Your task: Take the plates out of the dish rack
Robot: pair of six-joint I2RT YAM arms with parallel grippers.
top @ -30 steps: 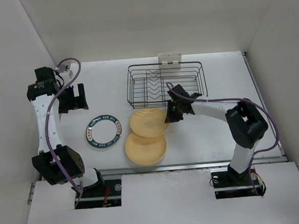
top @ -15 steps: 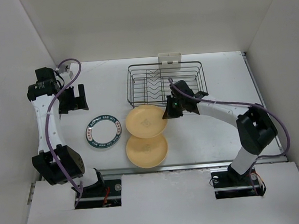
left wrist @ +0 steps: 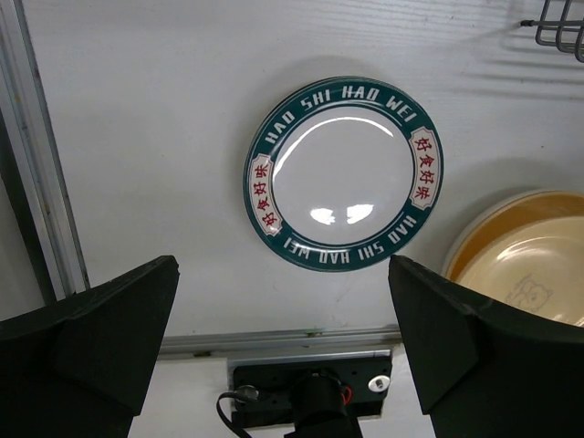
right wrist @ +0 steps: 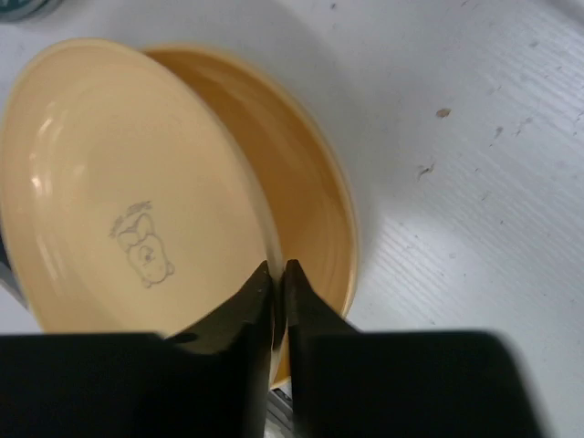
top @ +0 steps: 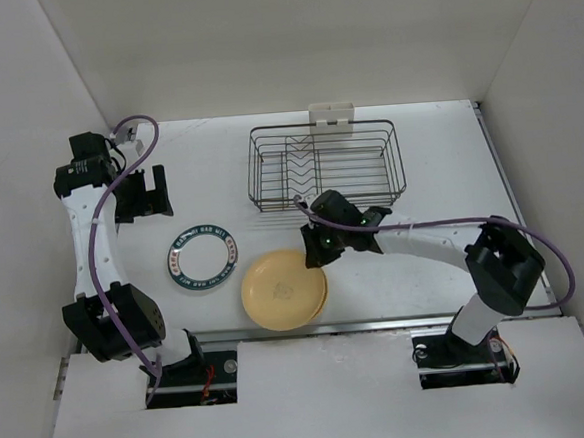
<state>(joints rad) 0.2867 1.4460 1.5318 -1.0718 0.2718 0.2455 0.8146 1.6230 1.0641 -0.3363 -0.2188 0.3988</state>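
My right gripper is shut on the right rim of the cream plate. It holds the plate tilted, low over the yellow-orange plate, which lies on the table near the front edge and is mostly covered. The green-rimmed plate lies flat to the left. The dish rack at the back holds no plates. The white plate with the thin black rim does not show. My left gripper is open and empty, high above the table at the back left.
A small white block sits on the rack's far side. White walls close in the left, right and back. A metal rail runs along the table's front edge, just near the stacked plates.
My right gripper has carried the cream plate from just in front of the rack toward the front edge, up over the yellow-orange plate. The left arm has not moved.
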